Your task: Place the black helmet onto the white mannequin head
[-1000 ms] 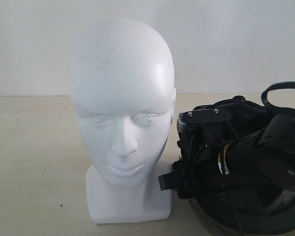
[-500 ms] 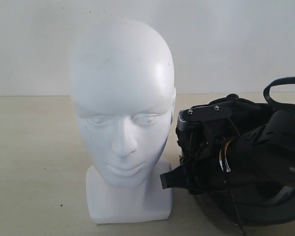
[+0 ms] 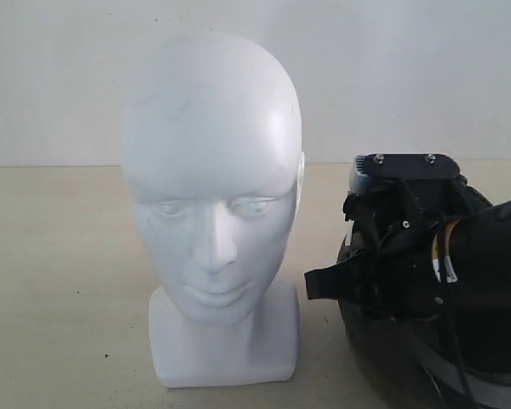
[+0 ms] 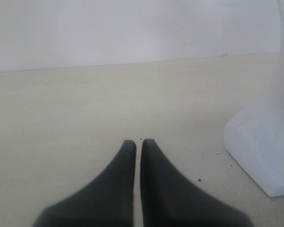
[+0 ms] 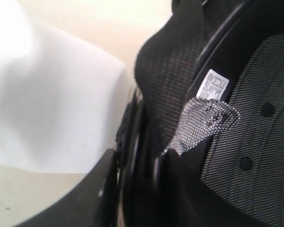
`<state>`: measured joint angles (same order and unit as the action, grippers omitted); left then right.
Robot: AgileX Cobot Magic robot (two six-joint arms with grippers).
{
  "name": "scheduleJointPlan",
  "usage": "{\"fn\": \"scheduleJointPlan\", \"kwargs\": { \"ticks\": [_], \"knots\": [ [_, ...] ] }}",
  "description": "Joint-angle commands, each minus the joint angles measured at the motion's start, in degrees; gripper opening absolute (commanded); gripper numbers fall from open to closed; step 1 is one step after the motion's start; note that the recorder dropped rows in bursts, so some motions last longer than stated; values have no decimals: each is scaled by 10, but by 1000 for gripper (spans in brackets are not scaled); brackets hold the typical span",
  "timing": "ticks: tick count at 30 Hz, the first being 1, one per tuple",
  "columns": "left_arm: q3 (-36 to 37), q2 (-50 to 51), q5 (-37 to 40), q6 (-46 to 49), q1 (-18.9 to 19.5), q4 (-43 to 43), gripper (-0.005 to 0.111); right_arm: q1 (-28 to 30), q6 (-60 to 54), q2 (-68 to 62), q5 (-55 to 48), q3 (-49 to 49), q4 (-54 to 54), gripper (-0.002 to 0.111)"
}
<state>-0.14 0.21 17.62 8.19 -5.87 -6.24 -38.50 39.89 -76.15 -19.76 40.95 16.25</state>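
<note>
The white mannequin head (image 3: 211, 196) stands upright on its block base, facing the exterior camera. Its base (image 4: 262, 142) shows in the left wrist view and its white side (image 5: 52, 109) in the right wrist view. The black helmet (image 3: 383, 349) sits just right of the base, mostly covered by my right arm. My right gripper (image 5: 139, 161) is shut on the helmet's rim, one finger outside the shell and one against the mesh lining (image 5: 255, 142). My left gripper (image 4: 138, 142) is shut and holds nothing, low over the table beside the base.
The beige table (image 3: 60, 281) stretches left of the head, with a plain white wall (image 3: 409, 77) behind. My right arm's black wrist block (image 3: 404, 170) sits close to the head's cheek side.
My right arm has shifted right and upward, and its jaws still hold the helmet's rim. The helmet has turned with it. The mannequin head has not moved.
</note>
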Motion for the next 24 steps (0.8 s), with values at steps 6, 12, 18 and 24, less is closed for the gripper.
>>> {"fn": "scheduleJointPlan", "kwargs": {
  "ticks": [6,12,18,24],
  "knots": [
    [1,-2,-2,1,1,-3,5,2,23,147,-2,-9,-34,0],
    [1,-2,-2,1,1,-3,5,2,-22,202,-93,-9,-57,0],
    [1,-2,-2,1,1,-3,5,2,-133,200,-141,-29,-54,0],
    [1,-2,-2,1,1,-3,5,2,-128,135,-14,-67,-55,0]
  ]
}}
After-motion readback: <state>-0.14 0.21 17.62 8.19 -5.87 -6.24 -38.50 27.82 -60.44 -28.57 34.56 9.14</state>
